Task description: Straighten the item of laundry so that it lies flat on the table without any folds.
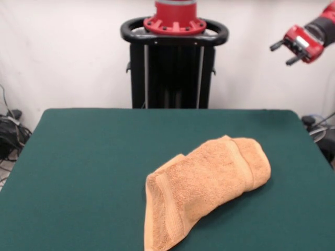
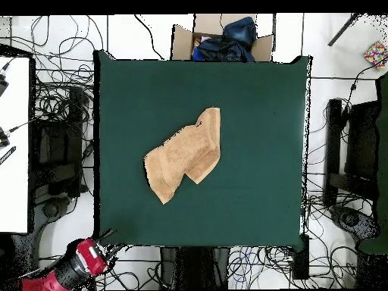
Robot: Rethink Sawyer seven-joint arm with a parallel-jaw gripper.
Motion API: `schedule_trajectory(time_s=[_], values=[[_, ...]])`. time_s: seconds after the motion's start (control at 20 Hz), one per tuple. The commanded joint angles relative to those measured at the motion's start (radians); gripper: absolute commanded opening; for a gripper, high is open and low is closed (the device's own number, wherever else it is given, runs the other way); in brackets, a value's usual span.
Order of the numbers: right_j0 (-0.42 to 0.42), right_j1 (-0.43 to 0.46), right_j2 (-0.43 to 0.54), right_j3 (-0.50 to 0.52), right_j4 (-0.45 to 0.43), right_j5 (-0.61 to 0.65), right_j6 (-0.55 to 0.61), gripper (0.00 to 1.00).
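Note:
The orange-tan towel lies folded over itself on the dark green table, right of centre and reaching the bottom of the picture in the front view. In the overhead view the towel sits near the table's middle as a crumpled, elongated shape. My red gripper hangs high at the upper right in the front view, off the table's side and far from the towel, with its black fingers spread apart and empty. In the overhead view the gripper is beyond the table's lower left corner.
The black pedestal stands at the table's far side. A cardboard box with dark cloth sits past the opposite edge. Cables and equipment lie on the floor around the table. A white table stands to one side.

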Motion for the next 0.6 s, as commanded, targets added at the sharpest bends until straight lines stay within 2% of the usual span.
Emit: schedule_trajectory(time_s=[0.05,0.3,0.6], values=[[-0.041,0.120,0.083,-0.217,0.140,0.129,0.280,1.00],[-0.080,0.146,0.089,-0.278,0.189,0.159,0.273,1.00],[-0.123,0.217,0.069,-0.366,0.249,0.162,0.312,1.00]])
